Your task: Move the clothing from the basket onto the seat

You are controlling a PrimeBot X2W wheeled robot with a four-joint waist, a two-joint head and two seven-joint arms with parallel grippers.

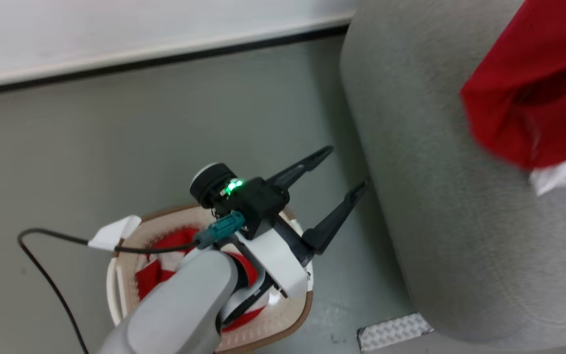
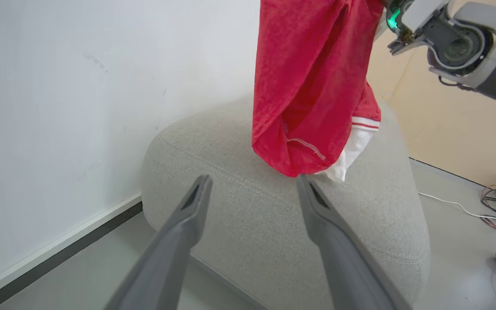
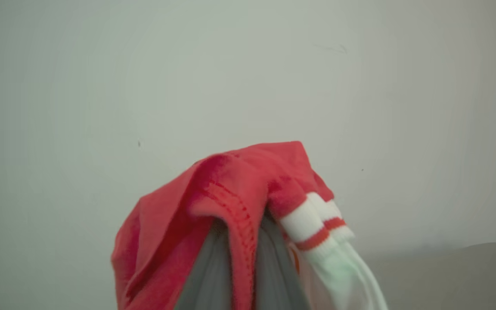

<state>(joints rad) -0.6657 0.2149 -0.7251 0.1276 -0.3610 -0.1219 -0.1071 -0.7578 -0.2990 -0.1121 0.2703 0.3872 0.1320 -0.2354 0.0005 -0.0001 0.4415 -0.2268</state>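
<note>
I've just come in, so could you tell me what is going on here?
The robot's right gripper is shut on a red garment with white striped trim, hanging over the grey sofa. The left gripper hovers open and empty above the laundry basket, where more red and white clothing lies.

Left gripper point(image 1: 347, 167) reaches forward from its pale forearm point(image 1: 180, 305), fingers spread wide; right gripper point(image 3: 240, 258), raised on the right, is pinched shut on the clothing point(image 3: 213, 189)
</note>
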